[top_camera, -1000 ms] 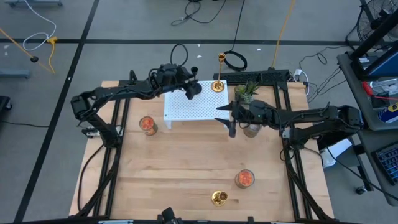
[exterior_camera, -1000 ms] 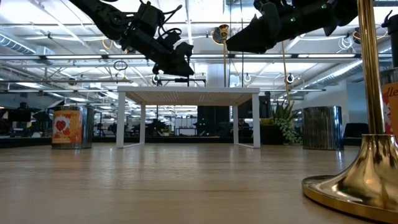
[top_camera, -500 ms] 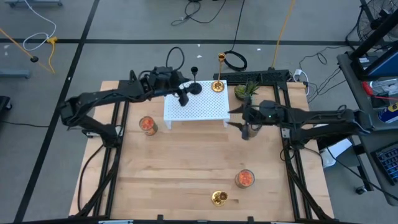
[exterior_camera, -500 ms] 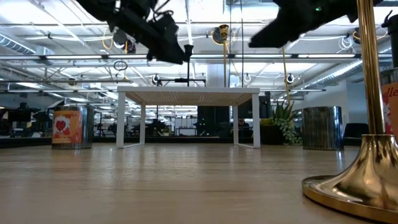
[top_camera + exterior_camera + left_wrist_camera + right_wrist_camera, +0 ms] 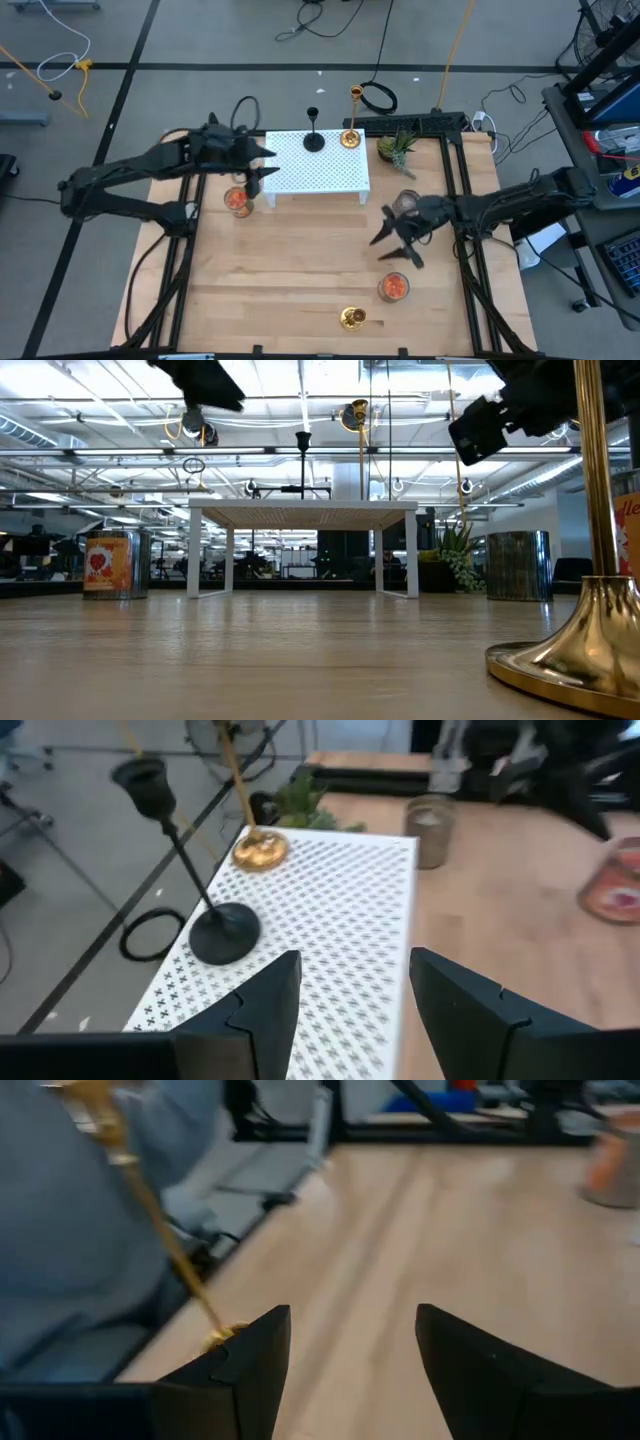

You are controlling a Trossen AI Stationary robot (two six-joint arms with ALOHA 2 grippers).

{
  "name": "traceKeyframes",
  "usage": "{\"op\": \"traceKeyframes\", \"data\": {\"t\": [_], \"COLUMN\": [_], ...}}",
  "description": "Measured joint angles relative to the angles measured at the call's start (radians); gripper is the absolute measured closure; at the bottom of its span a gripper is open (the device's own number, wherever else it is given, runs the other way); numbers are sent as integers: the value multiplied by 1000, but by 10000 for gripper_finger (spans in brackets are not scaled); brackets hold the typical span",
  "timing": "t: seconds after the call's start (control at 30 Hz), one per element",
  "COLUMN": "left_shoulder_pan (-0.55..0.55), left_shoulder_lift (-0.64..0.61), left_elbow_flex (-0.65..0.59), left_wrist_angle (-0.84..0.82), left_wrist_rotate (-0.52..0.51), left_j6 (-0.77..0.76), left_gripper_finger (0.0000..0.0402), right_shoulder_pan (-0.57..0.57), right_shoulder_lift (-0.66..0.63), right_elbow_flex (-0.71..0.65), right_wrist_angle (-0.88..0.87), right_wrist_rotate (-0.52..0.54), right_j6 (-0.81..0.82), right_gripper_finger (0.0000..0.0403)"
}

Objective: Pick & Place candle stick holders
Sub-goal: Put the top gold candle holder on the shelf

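Left end effector: spread wide, empty, poised above the left front corner of the white perforated stand; touching nothing.
Left fingers: set well apart in the left wrist view, aimed over the stand top toward the black candlestick.
Right end effector: splayed wide, holding nothing, above the bare wood of the counter on its right side, just up from the near orange jar.
Right fingers: parted wide in the right wrist view, with a gold candlestick beyond them near the counter's edge.
Black candlestick: upright on the stand's rear edge, free of both arms; round base flat on the perforated top.
Gold candlestick on stand: upright at the rear right corner, just beside the black one, not touching it.
Gold candlestick on counter: standing near the front edge, close to the low camera, its base large at the right of the low view.
Orange jars: one left of the stand, one near the front gold candlestick.
Small plant: right of the stand, at the rear.
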Motion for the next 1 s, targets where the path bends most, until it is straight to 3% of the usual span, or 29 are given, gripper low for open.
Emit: {"op": "traceKeyframes", "data": {"t": [0.13,0.3,0.5,0.63,0.87,1.0], "left_shoulder_pan": [-58,-137,-259,-332,-437,-507], "left_shoulder_lift": [-81,-129,-131,-131,-131,-130], "left_elbow_flex": [0,0,-64,-176,-321,-353], "left_wrist_angle": [-80,-100,-33,99,258,316], "left_wrist_rotate": [79,204,208,207,206,206], "left_j6": [16,44,98,104,-32,-86], "left_gripper_finger": [204,204,204,204,204,204], "right_shoulder_pan": [93,195,283,329,387,400], "right_shoulder_lift": [87,259,459,573,727,819], "right_elbow_flex": [-64,-34,78,160,250,280], "right_wrist_angle": [268,473,498,497,507,618], "right_wrist_rotate": [1,3,110,109,111,109], "right_j6": [87,100,100,112,120,45], "right_gripper_finger": [190,190,190,190,190,192]}}
